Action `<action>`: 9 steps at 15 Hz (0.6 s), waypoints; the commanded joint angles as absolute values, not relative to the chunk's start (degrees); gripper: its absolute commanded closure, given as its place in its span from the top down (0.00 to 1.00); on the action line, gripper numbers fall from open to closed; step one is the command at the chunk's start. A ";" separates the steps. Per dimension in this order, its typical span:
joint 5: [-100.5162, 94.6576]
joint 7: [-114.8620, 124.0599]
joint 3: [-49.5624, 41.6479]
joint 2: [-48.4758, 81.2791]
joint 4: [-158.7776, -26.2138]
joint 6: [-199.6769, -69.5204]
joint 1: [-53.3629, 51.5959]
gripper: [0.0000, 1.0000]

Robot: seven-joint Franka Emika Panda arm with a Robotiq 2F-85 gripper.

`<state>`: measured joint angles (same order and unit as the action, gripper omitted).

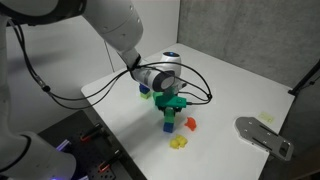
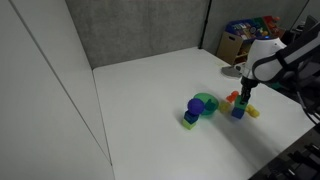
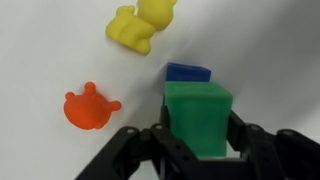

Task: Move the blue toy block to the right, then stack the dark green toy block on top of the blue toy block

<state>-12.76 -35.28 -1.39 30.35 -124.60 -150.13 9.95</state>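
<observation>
As the hand [image 3: 198,142] clamps one dark green toy block [image 3: 198,115], one blue toy block [image 3: 188,72] sits on the desk [image 3: 50,45], half-hidden behind it. One yellow toy [image 3: 143,24] and one orange toy [image 3: 88,106] lie nearby.

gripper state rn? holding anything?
Gripper: closed, holding the dark green toy block between its fingers.
</observation>
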 commanded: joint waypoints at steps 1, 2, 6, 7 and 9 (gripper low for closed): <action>-10.28 -34.09 -0.14 30.71 -124.21 -152.12 11.64 0.28; -9.53 -34.12 -0.01 30.82 -124.27 -152.46 11.87 0.28; -8.16 -33.46 -0.11 31.36 -124.93 -153.97 12.28 0.28; -8.03 -33.28 -0.17 31.67 -124.96 -154.37 12.36 0.28; -7.60 -32.89 0.04 32.10 -125.02 -154.65 12.68 0.28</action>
<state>-8.35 -34.16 -1.13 31.78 -124.74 -153.49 11.25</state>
